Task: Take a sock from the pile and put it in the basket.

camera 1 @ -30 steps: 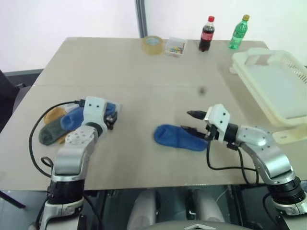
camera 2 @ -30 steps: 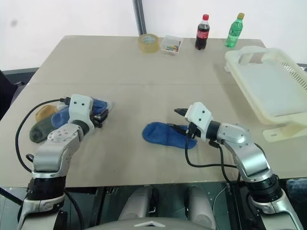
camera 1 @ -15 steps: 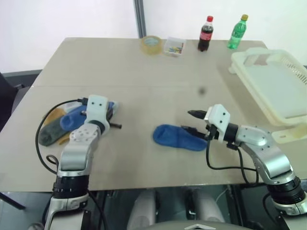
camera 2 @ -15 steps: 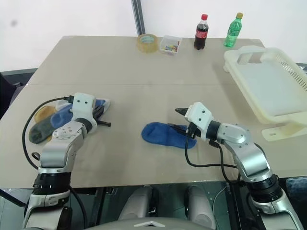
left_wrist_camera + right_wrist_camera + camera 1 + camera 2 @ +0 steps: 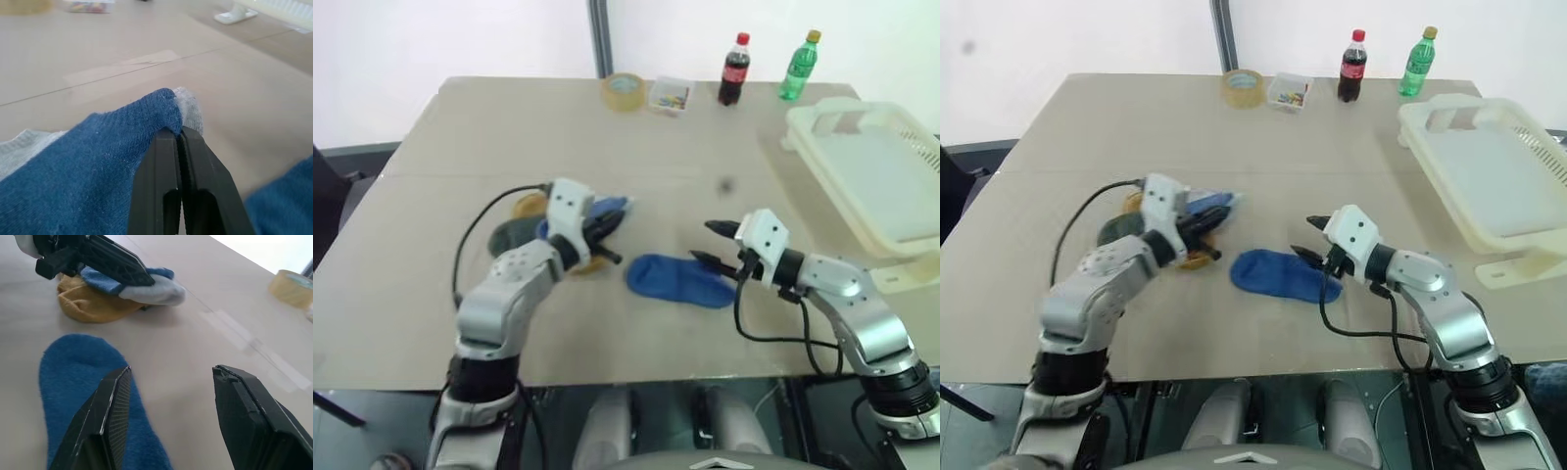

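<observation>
My left gripper [image 5: 178, 141] is shut on the tip of a blue sock with a pale grey sock under it, held just above the table. The rest of the pile [image 5: 521, 233] lies under and behind that hand, with mustard yellow and dark grey-green socks. A second royal blue sock [image 5: 674, 279] lies flat mid-table. My right gripper [image 5: 712, 243] hovers open over that sock's right end, nothing between its fingers. The cream-white basket [image 5: 891, 186] sits at the table's right edge, with nothing in it.
Along the table's far edge stand a tape roll [image 5: 625, 90], a small clear box [image 5: 671, 95], a cola bottle [image 5: 734, 70] and a green bottle [image 5: 800, 67]. Bare tabletop lies between my right gripper and the basket.
My left gripper shut on the blue sock and swung right toward the middle of the table, dragging other socks of the pile with it. The right arm stayed put.
</observation>
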Motion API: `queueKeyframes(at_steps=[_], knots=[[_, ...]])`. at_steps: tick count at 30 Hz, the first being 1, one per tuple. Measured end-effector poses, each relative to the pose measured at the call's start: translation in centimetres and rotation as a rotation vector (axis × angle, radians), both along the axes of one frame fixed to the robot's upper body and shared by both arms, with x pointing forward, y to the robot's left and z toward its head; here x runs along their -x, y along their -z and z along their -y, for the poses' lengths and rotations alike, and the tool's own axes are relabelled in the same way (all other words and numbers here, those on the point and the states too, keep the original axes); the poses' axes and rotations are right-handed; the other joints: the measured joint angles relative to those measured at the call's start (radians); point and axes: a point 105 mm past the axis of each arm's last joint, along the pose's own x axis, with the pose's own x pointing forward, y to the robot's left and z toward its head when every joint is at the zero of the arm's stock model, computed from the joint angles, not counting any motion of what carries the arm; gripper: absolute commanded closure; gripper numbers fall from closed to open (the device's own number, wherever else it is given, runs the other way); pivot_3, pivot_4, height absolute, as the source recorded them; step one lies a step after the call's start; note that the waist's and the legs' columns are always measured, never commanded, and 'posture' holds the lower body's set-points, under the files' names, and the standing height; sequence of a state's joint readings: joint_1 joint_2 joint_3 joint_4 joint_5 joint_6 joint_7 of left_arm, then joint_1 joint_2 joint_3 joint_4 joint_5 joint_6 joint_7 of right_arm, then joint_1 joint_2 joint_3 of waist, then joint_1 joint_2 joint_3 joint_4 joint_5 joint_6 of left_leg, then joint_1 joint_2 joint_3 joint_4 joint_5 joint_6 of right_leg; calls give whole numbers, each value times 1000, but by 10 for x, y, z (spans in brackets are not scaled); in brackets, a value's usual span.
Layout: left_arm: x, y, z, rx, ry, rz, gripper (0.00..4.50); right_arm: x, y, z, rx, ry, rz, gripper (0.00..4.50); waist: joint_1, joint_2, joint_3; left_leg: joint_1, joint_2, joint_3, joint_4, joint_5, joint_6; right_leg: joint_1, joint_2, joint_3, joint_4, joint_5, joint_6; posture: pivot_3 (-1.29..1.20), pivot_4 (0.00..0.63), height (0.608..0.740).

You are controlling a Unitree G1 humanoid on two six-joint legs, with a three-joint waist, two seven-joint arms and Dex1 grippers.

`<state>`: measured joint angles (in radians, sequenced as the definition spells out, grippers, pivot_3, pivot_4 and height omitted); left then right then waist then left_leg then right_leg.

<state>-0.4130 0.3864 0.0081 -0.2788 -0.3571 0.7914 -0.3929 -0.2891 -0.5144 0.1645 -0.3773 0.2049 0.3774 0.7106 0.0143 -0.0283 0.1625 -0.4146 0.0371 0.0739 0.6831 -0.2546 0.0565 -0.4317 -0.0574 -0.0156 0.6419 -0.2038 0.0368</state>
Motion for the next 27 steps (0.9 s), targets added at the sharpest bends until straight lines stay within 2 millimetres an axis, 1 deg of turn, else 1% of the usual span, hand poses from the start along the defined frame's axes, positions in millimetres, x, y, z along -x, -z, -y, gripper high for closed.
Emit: queueKeyframes(at_steps=[2, 4, 10, 12, 13, 16, 17, 20, 21, 23, 24, 25, 27], knots=[[-13, 16, -15, -79, -88, -44, 4493, 0, 1, 5, 10, 22, -4, 1828, -7, 0, 0, 0, 0, 1, 0, 0, 0, 0, 3, 2, 0, 1, 3, 0, 150, 740], [-20, 31, -31, -149, -150, -71, 4493, 0, 4, 12, 16, 48, -13, 1828, -12, 0, 0, 0, 1, 1, -1, 0, 0, -1, 4, 2, 0, 2, 3, 0, 150, 740], [-36, 40, -55, -240, -222, -8, 4493, 2, 2, 11, 15, 50, -5, 1828, -19, 1, -1, 2, 2, 1, -1, 0, 0, 0, 3, 2, 0, 0, 1, 0, 150, 740], [-40, 41, -69, -261, -267, 4, 4493, 2, 2, 11, 14, 52, -6, 1828, -26, 1, -2, 3, 3, 2, -1, 0, 0, 0, 3, 2, 1, 0, 0, 0, 150, 740], [-41, 40, -81, -278, -300, 10, 4493, 2, 2, 11, 14, 53, -8, 1828, -30, 2, -3, 4, 4, 3, -1, 0, 0, 0, 3, 3, 1, 0, -1, 0, 150, 740], [-40, 37, -117, -317, -397, 15, 4493, 2, 2, 11, 15, 53, -9, 1828, -37, 2, -3, 6, 5, 4, -2, 0, 0, 0, 4, 4, 2, 0, 0, 0, 150, 740], [-37, 37, -132, -337, -431, 15, 4493, 2, 2, 10, 15, 51, -10, 1828, -41, 2, -3, 6, 6, 5, -3, 0, 0, 0, 4, 5, 2, 1, 1, 0, 150, 740], [-27, 34, -165, -379, -508, 15, 4493, 2, 3, 10, 15, 49, -11, 1828, -44, 3, -3, 7, 6, 7, -5, 0, 0, 0, 3, 6, 2, 1, 1, 0, 150, 740], [-23, 34, -171, -387, -518, 18, 4493, 2, 3, 10, 15, 48, -11, 1828, -44, 3, -3, 7, 6, 8, -5, 0, 0, 0, 2, 6, 2, 1, 0, 0, 150, 740], [-17, 34, -173, -377, -501, 25, 4493, 2, 2, 9, 14, 45, -10, 1828, -42, 3, -3, 7, 5, 8, -5, 0, 0, -1, 0, 6, 1, 0, -1, 0, 150, 740], [-14, 32, -170, -363, -482, 31, 3843, 2, 2, 9, 12, 41, -8, 1828, -41, 2, -3, 6, 4, 8, -5, 0, -1, -1, -2, 6, 1, 0, -1, 0, 150, 740], [-11, 31, -165, -352, -457, 37, 3554, 2, 1, 8, 11, 37, -6, 1828, -38, 3, -3, 5, 3, 8, -5, 0, 0, -1, -4, 5, 1, 0, -1, 0, 150, 740], [-9, 28, -155, -330, -432, 43, 2665, 0, 1, 7, 7, 33, -3, 1828, -29, 3, -3, 4, 2, 7, -5, 0, -1, -1, -6, 4, 0, 0, -1, 0, 150, 740]])
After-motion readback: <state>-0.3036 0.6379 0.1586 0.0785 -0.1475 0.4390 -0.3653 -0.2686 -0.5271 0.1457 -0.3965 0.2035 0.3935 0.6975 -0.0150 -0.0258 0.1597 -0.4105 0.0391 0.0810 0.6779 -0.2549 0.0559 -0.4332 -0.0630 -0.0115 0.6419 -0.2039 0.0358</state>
